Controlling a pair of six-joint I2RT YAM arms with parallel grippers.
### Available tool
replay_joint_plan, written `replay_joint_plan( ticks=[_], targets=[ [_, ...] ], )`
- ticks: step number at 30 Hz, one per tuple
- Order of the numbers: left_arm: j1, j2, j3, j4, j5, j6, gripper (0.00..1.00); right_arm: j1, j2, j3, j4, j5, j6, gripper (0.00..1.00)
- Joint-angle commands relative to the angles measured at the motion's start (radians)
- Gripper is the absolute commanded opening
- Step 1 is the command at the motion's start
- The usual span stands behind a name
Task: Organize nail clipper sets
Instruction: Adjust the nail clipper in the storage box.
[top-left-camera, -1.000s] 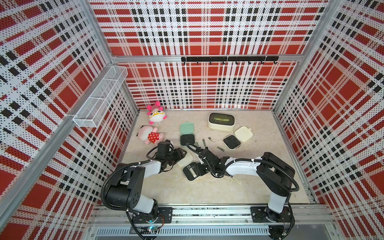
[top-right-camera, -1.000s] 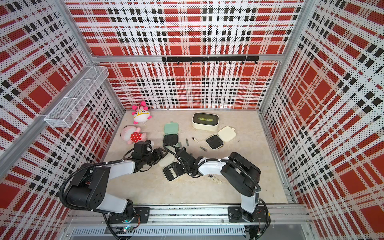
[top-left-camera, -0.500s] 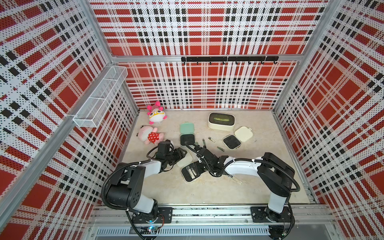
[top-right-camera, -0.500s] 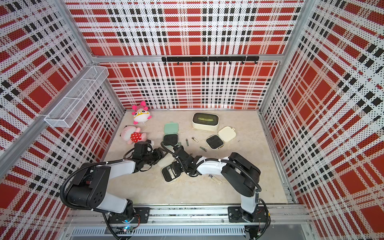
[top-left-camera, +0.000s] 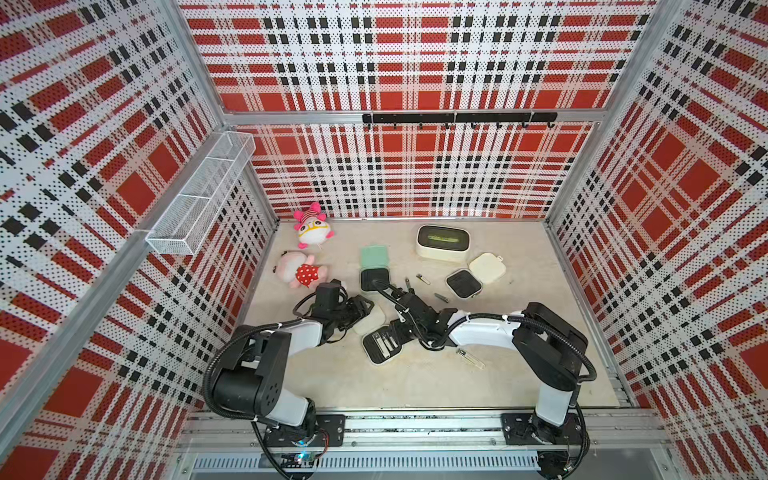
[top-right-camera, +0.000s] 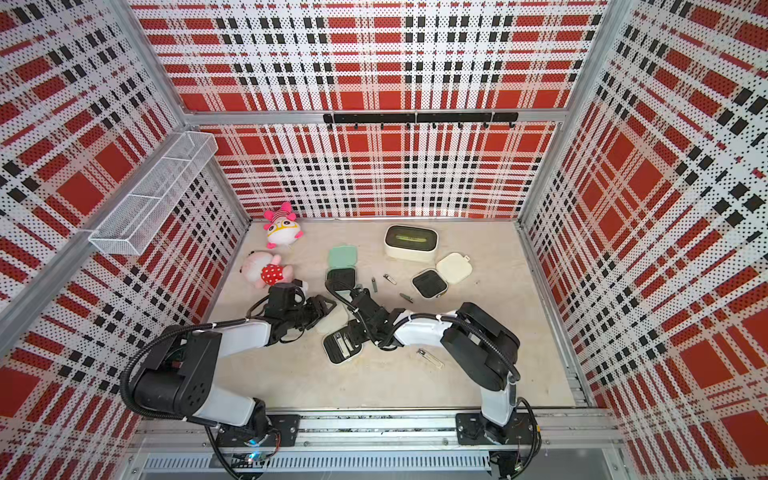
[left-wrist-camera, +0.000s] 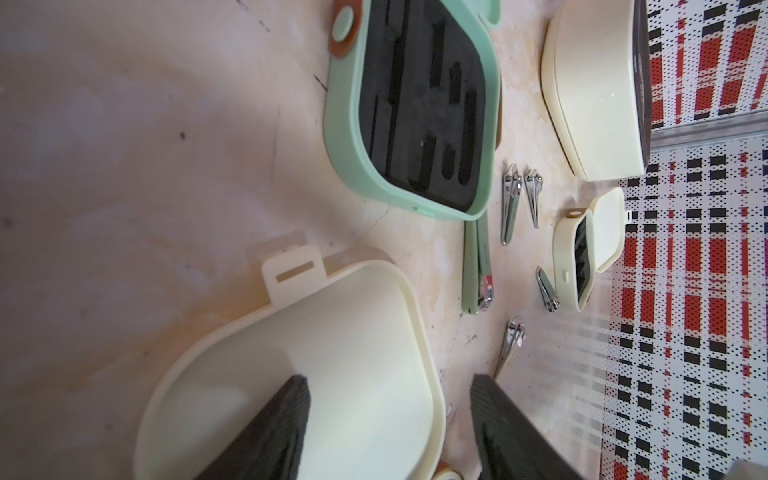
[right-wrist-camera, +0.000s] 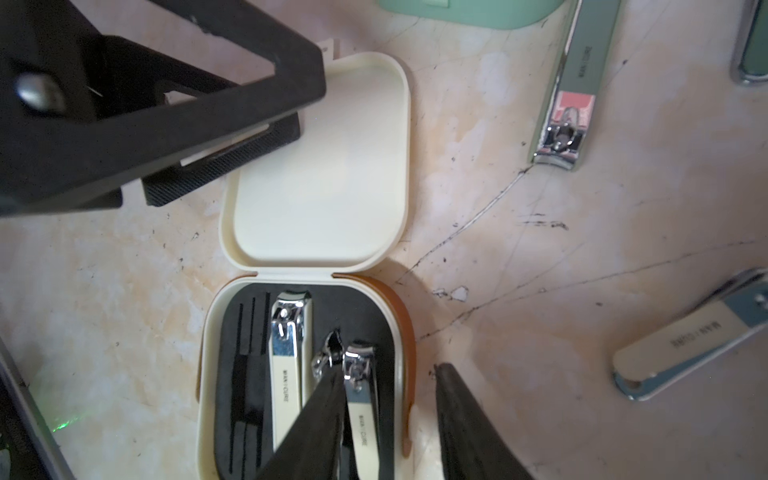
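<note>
The right gripper (right-wrist-camera: 386, 370), jaws spread, straddles the side wall of the cream case (right-wrist-camera: 208, 374), one finger beside the small clipper (right-wrist-camera: 362, 415) lying lengthwise inside. The left gripper (left-wrist-camera: 390, 378), also spread, straddles the lid (left-wrist-camera: 332, 332).

At front centre, an open case (right-wrist-camera: 245, 386) with three clippers (right-wrist-camera: 286, 361) in its tray, its lid (right-wrist-camera: 320, 174) just behind. Another clipper (top-left-camera: 469, 358) to its right. Farther back, a second case (top-left-camera: 375, 279); right of that, loose clippers (top-left-camera: 423, 279), then a third case (top-left-camera: 464, 284). Behind the third case, a box (top-left-camera: 442, 243). At back left, two toys (top-left-camera: 302, 272).
</note>
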Motion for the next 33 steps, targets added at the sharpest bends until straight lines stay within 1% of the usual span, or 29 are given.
replay_joint_plan(
  ticks=[1, 8, 14, 25, 27, 33],
  targets=[
    [0.006, 0.024, -0.015, -0.043, 0.001, 0.014, 0.67, -0.002, 0.029, 0.002, -0.001, -0.001, 0.006, 0.4],
    [0.006, 0.024, -0.016, -0.042, 0.002, 0.012, 0.67, -0.002, 0.045, -0.007, 0.001, -0.006, 0.008, 0.39],
    [0.008, 0.024, -0.016, -0.044, 0.002, 0.014, 0.67, -0.002, 0.042, -0.034, 0.013, -0.002, 0.014, 0.34],
    [0.007, 0.02, -0.018, -0.046, 0.003, 0.015, 0.67, 0.0, 0.042, -0.065, 0.025, -0.01, 0.025, 0.33],
    [0.008, 0.019, -0.019, -0.047, 0.003, 0.017, 0.67, 0.0, 0.035, -0.065, 0.024, -0.007, 0.026, 0.33],
    [0.008, 0.02, -0.019, -0.051, 0.003, 0.018, 0.67, 0.0, -0.002, -0.049, 0.015, -0.003, 0.023, 0.41]
  ],
)
